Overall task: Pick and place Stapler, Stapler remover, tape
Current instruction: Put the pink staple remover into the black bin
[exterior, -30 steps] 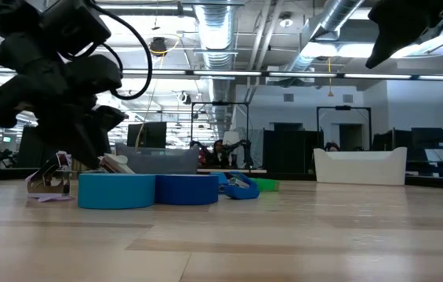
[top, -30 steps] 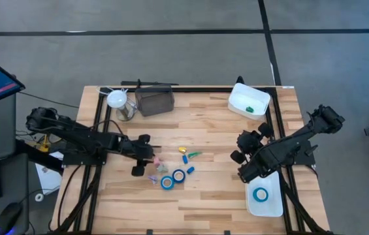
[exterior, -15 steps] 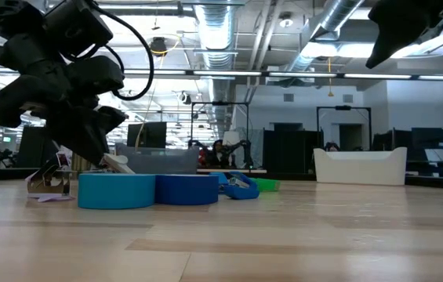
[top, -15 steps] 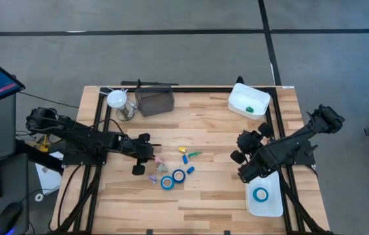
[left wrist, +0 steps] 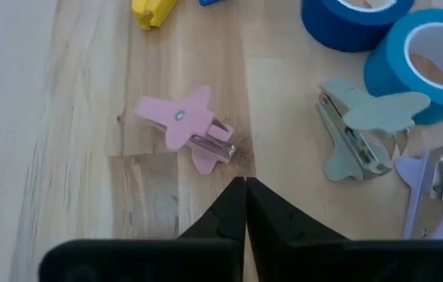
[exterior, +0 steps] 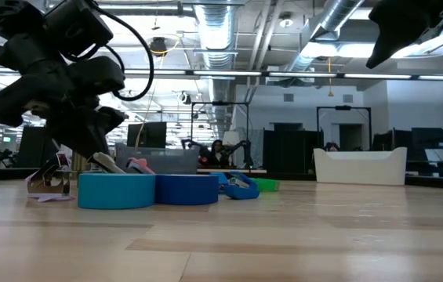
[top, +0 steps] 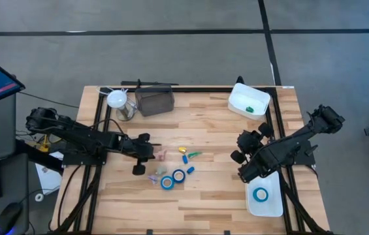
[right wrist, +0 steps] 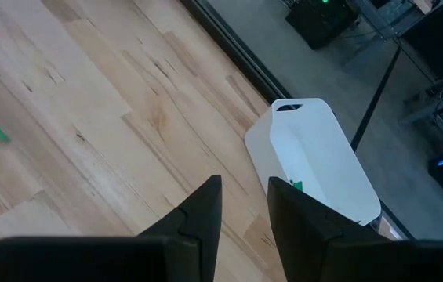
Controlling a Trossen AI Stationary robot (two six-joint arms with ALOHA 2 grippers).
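Where lying flat on pale wood:
Pink staple remover (left wrist: 190, 131): winged plastic, metal jaws toward 4 o'clock.
Left gripper (left wrist: 244, 205): fingers together, empty.
Right gripper (right wrist: 241, 205): fingers slightly apart, empty.

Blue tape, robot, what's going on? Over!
Left fingers shut, empty, just short of pink staple remover. Right fingers open, empty. Two tape rolls on table, third in white tray. Grey remover beside one roll.

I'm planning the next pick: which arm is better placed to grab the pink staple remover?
Left. The left gripper, fingers shut, sits right beside the pink staple remover, which lies free on the table. The right gripper hangs far off by the white tray.
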